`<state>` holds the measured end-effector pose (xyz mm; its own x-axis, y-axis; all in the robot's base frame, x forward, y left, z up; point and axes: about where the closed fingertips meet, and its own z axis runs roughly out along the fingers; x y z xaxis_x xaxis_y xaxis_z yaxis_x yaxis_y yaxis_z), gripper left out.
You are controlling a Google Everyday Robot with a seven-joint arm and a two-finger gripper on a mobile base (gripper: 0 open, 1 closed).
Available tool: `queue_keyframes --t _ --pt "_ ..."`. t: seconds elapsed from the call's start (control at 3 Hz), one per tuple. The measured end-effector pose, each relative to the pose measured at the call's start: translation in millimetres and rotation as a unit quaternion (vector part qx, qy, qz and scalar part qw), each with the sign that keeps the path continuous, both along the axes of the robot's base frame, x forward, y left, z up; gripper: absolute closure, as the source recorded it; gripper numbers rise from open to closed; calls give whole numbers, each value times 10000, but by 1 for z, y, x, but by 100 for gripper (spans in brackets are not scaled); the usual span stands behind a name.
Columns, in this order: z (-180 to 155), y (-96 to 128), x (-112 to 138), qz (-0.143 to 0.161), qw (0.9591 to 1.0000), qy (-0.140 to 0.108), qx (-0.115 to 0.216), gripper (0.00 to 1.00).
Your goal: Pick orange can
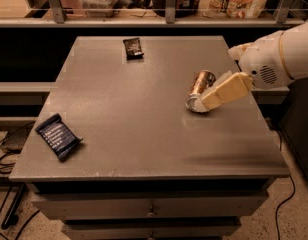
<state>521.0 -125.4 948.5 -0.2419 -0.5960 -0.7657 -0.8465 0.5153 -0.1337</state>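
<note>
My arm in from the right, gripper (218,79) at the orange can (201,82) lying on its side, fingers spread wide, grey table (144,114), dark packet (133,48) far, blue packet (58,135) near left.

A grey table (144,134) with drawers (151,206) stood on a speckled floor (301,226) beside black cables (1,156), a cluttered shelf (144,21) behind a metal railing (54,4) at the back, the gripper (208,96) over the table's right side.
</note>
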Motion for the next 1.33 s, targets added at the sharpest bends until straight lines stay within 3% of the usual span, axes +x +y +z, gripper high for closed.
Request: queue_keyframes --t 0.67,1.0,1.33 --pt "-8 4 11 -21 10000 11 71 0" --pt "-20 5 28 -256 9996 -31 146 0" --pt "-37 0 43 -696 9974 -12 170 0"
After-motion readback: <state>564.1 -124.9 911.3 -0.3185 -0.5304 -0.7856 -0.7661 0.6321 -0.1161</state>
